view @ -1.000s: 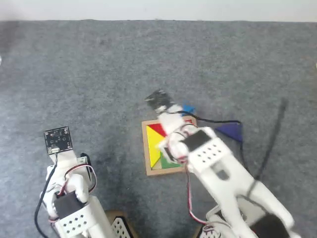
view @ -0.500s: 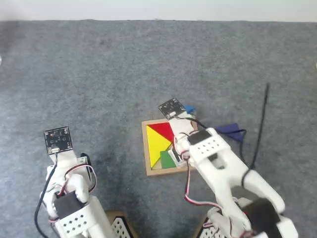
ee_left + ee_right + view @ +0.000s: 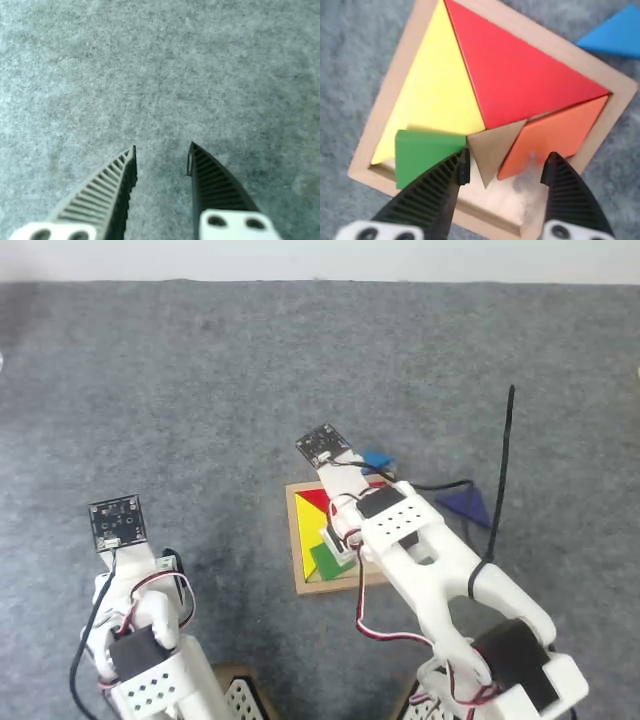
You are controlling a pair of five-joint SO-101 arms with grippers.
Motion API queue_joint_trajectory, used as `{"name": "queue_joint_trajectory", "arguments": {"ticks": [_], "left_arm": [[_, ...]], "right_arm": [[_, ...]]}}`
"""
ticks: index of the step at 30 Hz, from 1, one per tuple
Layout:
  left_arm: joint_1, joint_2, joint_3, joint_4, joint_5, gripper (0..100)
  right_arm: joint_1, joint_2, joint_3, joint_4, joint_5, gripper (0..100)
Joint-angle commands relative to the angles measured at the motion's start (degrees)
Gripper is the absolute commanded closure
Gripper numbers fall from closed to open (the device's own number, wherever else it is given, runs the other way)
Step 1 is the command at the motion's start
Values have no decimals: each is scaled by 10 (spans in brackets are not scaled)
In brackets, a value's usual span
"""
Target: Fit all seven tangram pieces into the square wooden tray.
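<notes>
Over the tray (image 3: 392, 95), right hand (image 3: 507, 162) swung left

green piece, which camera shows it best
The right wrist view: the green piece is close and nearly whole, lying against the yellow triangle inside the tray. The high view shows it far off, partly tucked under the right arm. The left wrist view faces carpet.

Fixed high camera looks down over the grey table (image 3: 200, 370); right wrist camera hangs close above the wooden tray (image 3: 390, 95), shared by both; left wrist camera faces that table up close
</notes>
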Motion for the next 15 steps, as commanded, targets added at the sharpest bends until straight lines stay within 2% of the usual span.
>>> {"name": "queue_joint_trajectory", "arguments": {"ticks": [1,7,15], "left_arm": [[-4,-11,-2,3,4,833],[-4,-11,-2,3,4,833],[-4,-11,-2,3,4,833]], "right_arm": [[-15,-1,-34,-8,23,753],[-32,-23,-30,-5,21,753],[-111,-194,47,-9,8,753]]}}
